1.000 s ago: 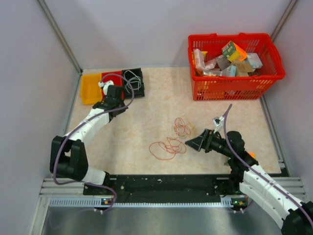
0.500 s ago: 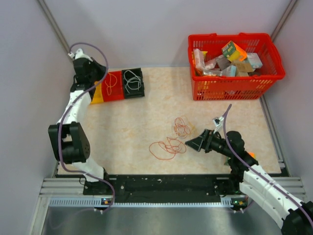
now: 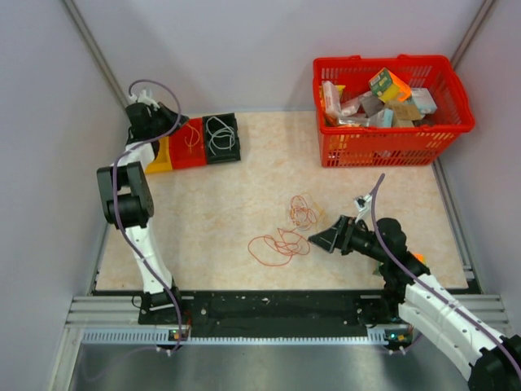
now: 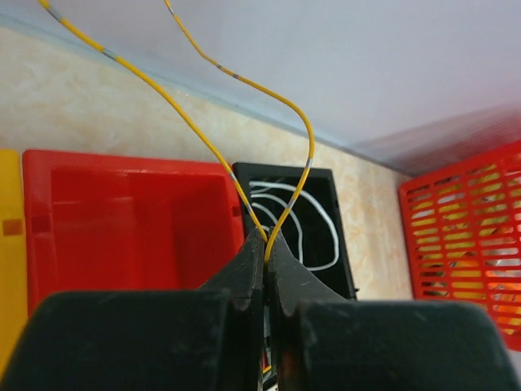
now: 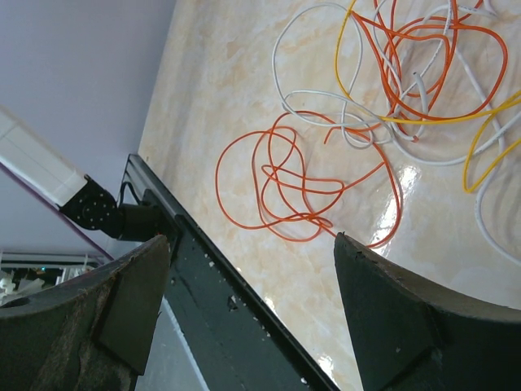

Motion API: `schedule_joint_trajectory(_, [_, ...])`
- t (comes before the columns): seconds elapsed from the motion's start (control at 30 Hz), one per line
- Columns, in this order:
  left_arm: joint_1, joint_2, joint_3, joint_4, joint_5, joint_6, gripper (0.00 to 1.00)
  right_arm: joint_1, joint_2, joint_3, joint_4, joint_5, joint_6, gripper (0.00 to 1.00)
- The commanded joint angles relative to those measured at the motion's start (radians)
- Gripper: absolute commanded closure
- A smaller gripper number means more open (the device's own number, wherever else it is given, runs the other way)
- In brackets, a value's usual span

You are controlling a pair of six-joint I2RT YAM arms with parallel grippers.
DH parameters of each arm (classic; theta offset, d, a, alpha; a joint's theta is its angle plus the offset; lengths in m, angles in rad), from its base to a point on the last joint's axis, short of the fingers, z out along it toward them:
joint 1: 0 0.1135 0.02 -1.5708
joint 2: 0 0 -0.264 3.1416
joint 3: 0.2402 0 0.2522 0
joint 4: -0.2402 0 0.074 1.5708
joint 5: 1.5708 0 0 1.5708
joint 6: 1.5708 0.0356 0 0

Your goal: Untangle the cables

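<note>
On the table [image 3: 244, 179], a snarl of orange, white and yellow cables [image 3: 286, 232] is left to sort beside my right gripper [image 5: 248, 242], spread and empty. One white cable [image 4: 281, 186] lies in the black bin [image 4: 285, 169], and my left gripper [image 4: 265, 244] pinches a yellow cable [image 4: 311, 142] above the bins.

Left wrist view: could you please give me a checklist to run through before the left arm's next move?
1. Left gripper shut on yellow cable: ok.
2. Yellow cable's far ends in sight: not ok, they leave the frame.
3. Yellow cable apart from the tangle: ok.
4. Black bin holds only white cable: ok.
5. Right gripper open: ok.
</note>
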Motion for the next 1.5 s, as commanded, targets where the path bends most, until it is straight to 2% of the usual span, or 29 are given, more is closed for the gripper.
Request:
schedule_joint_trajectory(0.0, [0.002, -0.057, -0.04, -0.011, -0.035, 0.165, 1.0, -0.005, -0.015, 0.043, 0.007, 0.004, -0.018, 0.19])
schedule_joint_trajectory(0.17, [-0.021, -0.099, -0.105, -0.115, -0.21, 0.25, 1.0, -0.006, -0.006, 0.028, 0.042, 0.0, -0.004, 0.19])
schedule_joint_trajectory(0.3, [-0.075, -0.053, 0.004, -0.331, -0.372, 0.269, 1.0, -0.006, -0.001, 0.017, 0.061, -0.01, 0.01, 0.19])
schedule_joint_trajectory(0.43, [-0.09, -0.034, 0.039, -0.405, -0.435, 0.178, 1.0, -0.006, -0.018, 0.014, 0.056, -0.007, 0.011, 0.19])
schedule_joint_trajectory(0.63, [-0.148, 0.055, 0.222, -0.632, -0.595, 0.149, 1.0, -0.006, -0.035, 0.016, 0.036, -0.003, 0.01, 0.19])
schedule_joint_trajectory(0.77, [-0.164, 0.05, 0.248, -0.739, -0.676, 0.01, 1.0, -0.005, -0.036, 0.014, 0.035, -0.002, 0.008, 0.19])
schedule_joint_trajectory(1.0, [-0.24, 0.046, 0.314, -0.838, -0.773, -0.083, 1.0, -0.006, -0.009, 0.014, 0.062, -0.008, 0.011, 0.19])
schedule_joint_trajectory(1.3, [-0.237, 0.099, 0.365, -0.968, -0.745, -0.251, 1.0, -0.006, -0.027, 0.019, 0.038, -0.005, 0.005, 0.19])
schedule_joint_trajectory(1.47, [-0.239, 0.052, 0.313, -0.997, -0.773, -0.325, 1.0, -0.005, -0.022, 0.025, 0.041, -0.005, 0.002, 0.19])
